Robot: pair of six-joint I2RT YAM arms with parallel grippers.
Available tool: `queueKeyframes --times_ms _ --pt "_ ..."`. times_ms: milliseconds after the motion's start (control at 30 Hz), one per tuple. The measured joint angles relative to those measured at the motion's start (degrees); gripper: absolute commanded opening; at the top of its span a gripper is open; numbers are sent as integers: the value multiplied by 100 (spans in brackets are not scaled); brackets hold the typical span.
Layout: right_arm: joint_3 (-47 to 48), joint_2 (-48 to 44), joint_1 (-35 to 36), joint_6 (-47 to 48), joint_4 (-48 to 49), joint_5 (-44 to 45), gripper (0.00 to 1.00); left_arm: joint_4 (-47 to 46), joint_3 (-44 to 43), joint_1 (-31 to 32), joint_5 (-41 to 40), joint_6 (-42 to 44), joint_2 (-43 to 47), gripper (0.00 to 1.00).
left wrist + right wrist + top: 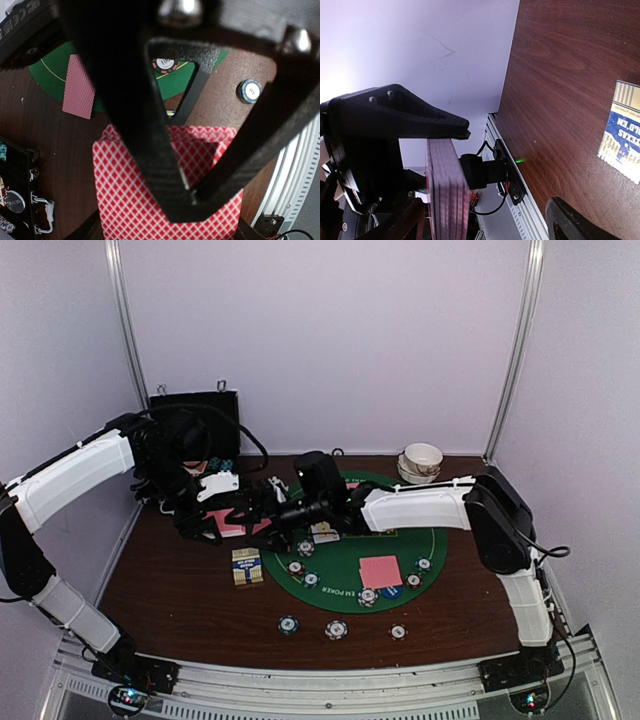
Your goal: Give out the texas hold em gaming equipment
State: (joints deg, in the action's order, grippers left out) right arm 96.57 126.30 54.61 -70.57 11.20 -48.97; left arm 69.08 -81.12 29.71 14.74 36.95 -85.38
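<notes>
Clamping the pink-backed card deck [130, 200], left gripper [192, 195] is partly open; right gripper [258, 510] stands near it, jaws apart.

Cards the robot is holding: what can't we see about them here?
Card faces: left wrist view shows only the deck's checked back; the right gripper covers its middle.
Right wrist view: deck edge-on, cut off by the bottom edge.
Top view: deck mostly hidden under the grippers; chips' markings too small.
</notes>
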Motion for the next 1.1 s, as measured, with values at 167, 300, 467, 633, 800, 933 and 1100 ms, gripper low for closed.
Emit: queueKeyframes --times_ms 167,300,467,633,800,933,1100 --pt "413 389 48 -328 361 -63 87 0 0 0 24 0 0 0" --pt "638 579 72 -511 520 -103 85 0 0 0 44 2 0 0" --pt "721 675 81 -616 599 -162 81 0 0 0 48 2 0 0" --pt "721 682 31 -525 413 -181 77 0 0 0 48 2 0 0" --pt "588 562 -55 -280 306 -208 73 2 0 0 48 0 0 0" --pt "350 372 -162 -136 236 -227 70 -4 0 0 50 0 0 0" --pt "223 234 -238 -31 157 -267 64 -7 0 0 50 0 0 0"
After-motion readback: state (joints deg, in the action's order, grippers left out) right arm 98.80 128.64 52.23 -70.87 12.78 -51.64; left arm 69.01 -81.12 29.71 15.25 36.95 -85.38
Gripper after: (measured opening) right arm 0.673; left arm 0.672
